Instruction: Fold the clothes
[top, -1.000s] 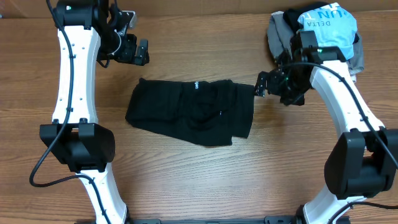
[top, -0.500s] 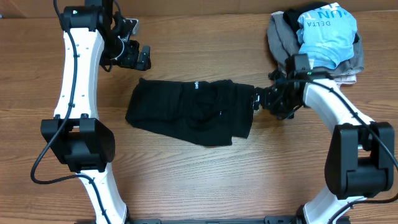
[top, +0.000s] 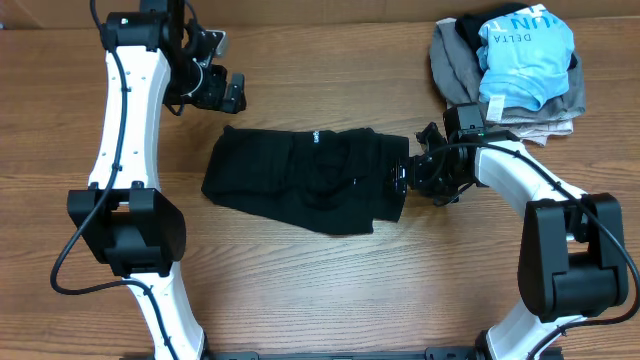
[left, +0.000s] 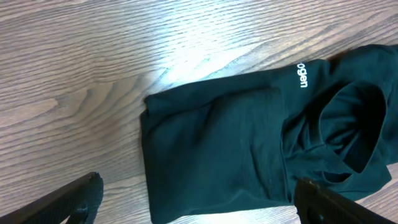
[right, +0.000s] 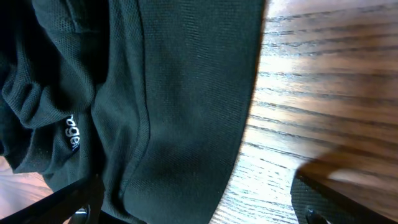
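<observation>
Your black garment is lying wrinkled in the middle of the worktop, stretched left to right, with its small white logo near the far edge. Your left fingers hang over bare wood just past the garment's far left corner, not touching it. The left wrist cam shows them spread wide with nothing gripped. Your right fingers sit right at the garment's right edge, also spread wide. On the right wrist cam black fabric fills most of the view between them, but I can't tell if they actually touch the cloth. In the far right corner there's a pile with a light blue DELTA shirt on a grey garment, apart from the black one.
</observation>
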